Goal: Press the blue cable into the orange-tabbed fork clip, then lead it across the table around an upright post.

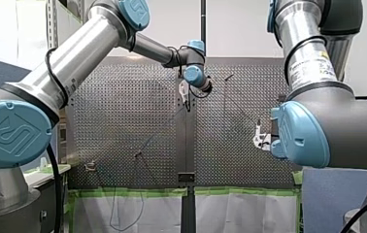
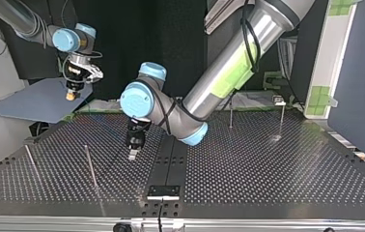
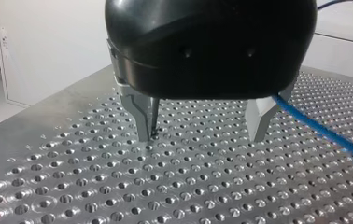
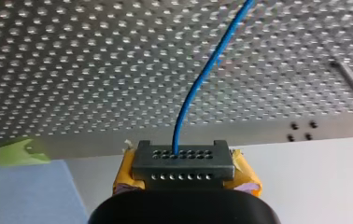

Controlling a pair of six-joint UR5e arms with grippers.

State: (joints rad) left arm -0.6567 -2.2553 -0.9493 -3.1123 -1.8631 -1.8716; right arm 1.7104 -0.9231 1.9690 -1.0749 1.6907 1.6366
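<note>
Jaws of my left gripper [image 3: 201, 137] stand spread wide, their metal tips just above the perforated bench [image 3: 118, 186], with only bench showing between them. The blue cable [image 3: 324, 133] runs past the outer side of one finger; I cannot tell whether it touches.

In the right wrist view, my right gripper [image 4: 182, 158] has its jaws pressed together on the blue cable. Yellow pads sit either side of a dark block [image 4: 202, 165] with rows of small holes. The cable rises from the block and curves away ahead over the bench.

The top view gives placement that neither wrist view does. Two near posts [image 2: 91, 166] stand at 8 o'clock, and my left gripper hangs low over the bench near centre. Two far posts [image 2: 281, 121] stand at 2 o'clock. My right gripper hangs beyond the bench's far edge at 10 o'clock, above a grey-blue sheet [image 2: 35, 104].
</note>
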